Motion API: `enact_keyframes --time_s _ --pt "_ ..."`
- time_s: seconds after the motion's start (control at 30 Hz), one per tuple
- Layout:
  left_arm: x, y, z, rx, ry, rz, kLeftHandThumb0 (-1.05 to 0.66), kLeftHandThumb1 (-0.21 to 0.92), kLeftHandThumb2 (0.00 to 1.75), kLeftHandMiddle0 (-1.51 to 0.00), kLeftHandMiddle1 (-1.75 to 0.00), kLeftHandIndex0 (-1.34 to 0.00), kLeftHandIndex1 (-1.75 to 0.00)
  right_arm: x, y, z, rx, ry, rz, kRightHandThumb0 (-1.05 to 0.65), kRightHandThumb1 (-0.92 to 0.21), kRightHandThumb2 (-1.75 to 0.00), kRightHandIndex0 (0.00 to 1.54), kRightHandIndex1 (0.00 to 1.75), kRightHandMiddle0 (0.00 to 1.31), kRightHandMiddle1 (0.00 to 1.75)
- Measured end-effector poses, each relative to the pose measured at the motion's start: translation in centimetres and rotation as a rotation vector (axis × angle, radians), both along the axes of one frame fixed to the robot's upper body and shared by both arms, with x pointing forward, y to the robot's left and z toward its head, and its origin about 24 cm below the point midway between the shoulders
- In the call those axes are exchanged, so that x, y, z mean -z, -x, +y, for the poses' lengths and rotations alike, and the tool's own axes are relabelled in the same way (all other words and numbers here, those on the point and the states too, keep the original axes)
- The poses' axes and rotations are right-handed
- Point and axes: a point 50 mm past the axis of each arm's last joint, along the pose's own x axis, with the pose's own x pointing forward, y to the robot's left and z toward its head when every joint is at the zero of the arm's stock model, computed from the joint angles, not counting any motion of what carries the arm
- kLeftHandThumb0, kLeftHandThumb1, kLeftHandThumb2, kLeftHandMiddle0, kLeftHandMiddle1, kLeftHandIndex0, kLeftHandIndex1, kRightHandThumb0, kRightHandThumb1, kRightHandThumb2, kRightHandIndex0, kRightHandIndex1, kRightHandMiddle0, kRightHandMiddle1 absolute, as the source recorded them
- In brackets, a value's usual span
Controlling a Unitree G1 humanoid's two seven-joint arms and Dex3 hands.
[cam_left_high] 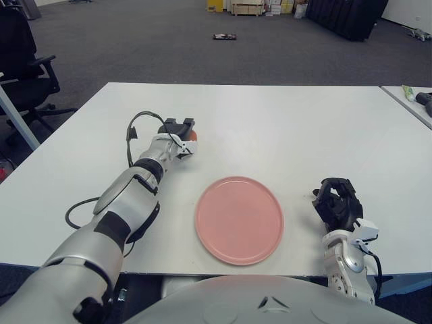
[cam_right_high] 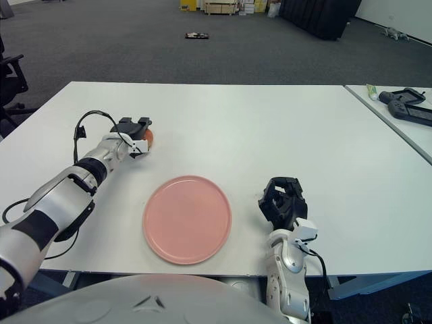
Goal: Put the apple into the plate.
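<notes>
A small red-orange apple (cam_left_high: 193,135) sits on the white table (cam_left_high: 283,128), left of centre, and is mostly covered by my left hand (cam_left_high: 179,133). That hand's dark fingers are still spread, at the apple's left and far side. The apple still touches the tabletop. The pink plate (cam_left_high: 239,219) lies empty near the table's front edge, to the right of and nearer than the apple. My right hand (cam_left_high: 336,202) shows to the right of the plate with its fingers curled and nothing in them.
A black cable (cam_left_high: 138,125) loops off my left wrist above the table. A second table at the far right carries a dark controller (cam_right_high: 408,106) and a small tube (cam_right_high: 372,90). An office chair (cam_left_high: 23,64) stands beyond the table's left edge.
</notes>
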Motion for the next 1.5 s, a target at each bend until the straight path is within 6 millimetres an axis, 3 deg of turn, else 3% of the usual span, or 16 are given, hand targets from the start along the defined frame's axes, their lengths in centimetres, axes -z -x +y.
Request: enact_keyframes --time_s 0.07,0.1,0.2,0.33,0.4,0.53,0.67,0.87,1.17,1.5 --pt "0.1 0.1 0.0 -0.002 0.001 -0.01 -0.39 0.34 1.14 -0.15 -1.5 0.0 -1.48 0.0 0.0 0.0 0.002 -0.003 -0.001 -0.4 -0.62 -0.94 0.73 1.75 0.38 1.75" --pt "0.1 0.1 0.0 -0.004 0.001 -0.015 -0.11 0.42 1.07 -0.25 -1.58 0.0 -1.58 0.0 0.0 0.0 0.004 -0.003 -0.001 -0.4 -0.62 -0.94 0.72 1.75 0.38 1.75" --pt "0.3 0.2 0.1 -0.009 0.006 -0.034 0.23 0.51 1.0 -0.39 -1.65 -0.04 -1.69 0.0 0.0 -0.1 0.008 -0.006 -0.002 -0.4 -0.62 -0.94 0.72 1.75 0.38 1.75" --pt "0.4 0.4 0.2 -0.016 0.011 -0.055 0.36 0.5 1.03 -0.46 -1.69 -0.13 -1.73 0.0 0.0 -0.1 0.015 -0.012 -0.002 -0.4 -0.62 -0.94 0.71 1.75 0.38 1.75" --pt "0.4 0.4 0.2 -0.02 0.016 -0.066 0.42 0.44 1.13 -0.51 -1.72 -0.28 -1.75 -0.1 0.1 -0.2 0.024 -0.015 -0.004 -0.4 -0.62 -0.94 0.7 1.75 0.38 1.75" --pt "0.6 0.5 0.3 -0.028 0.01 -0.062 0.48 0.26 1.37 -0.65 -1.74 -0.7 -1.75 -0.1 0.1 -0.4 0.03 -0.024 -0.007 -0.4 -0.62 -0.94 0.71 1.75 0.38 1.75" --pt "0.6 0.5 0.1 -0.034 0.016 -0.061 0.5 0.22 1.44 -0.69 -1.75 -0.83 -1.75 -0.1 0.1 -0.5 0.037 -0.04 -0.014 -0.4 -0.62 -0.94 0.7 1.75 0.38 1.75" --pt "0.6 0.5 0.0 -0.07 0.055 -0.051 0.52 0.19 1.47 -0.71 -1.75 -0.92 -1.75 -0.1 0.1 -0.5 0.04 -0.047 -0.018 -0.4 -0.62 -0.94 0.71 1.75 0.39 1.75" --pt "0.4 0.3 0.4 -0.14 0.14 -0.002 0.52 0.18 1.49 -0.72 -1.75 -0.94 -1.75 -0.1 0.1 -0.6 0.042 -0.047 -0.019 -0.4 -0.61 -0.95 0.72 1.75 0.39 1.75" --pt "0.4 0.2 1.6 -0.348 0.414 0.077 0.53 0.15 1.52 -0.74 -1.75 -0.97 -1.75 -0.1 0.1 -0.6 0.043 -0.048 -0.02 -0.4 -0.6 -0.96 0.71 1.75 0.39 1.75"
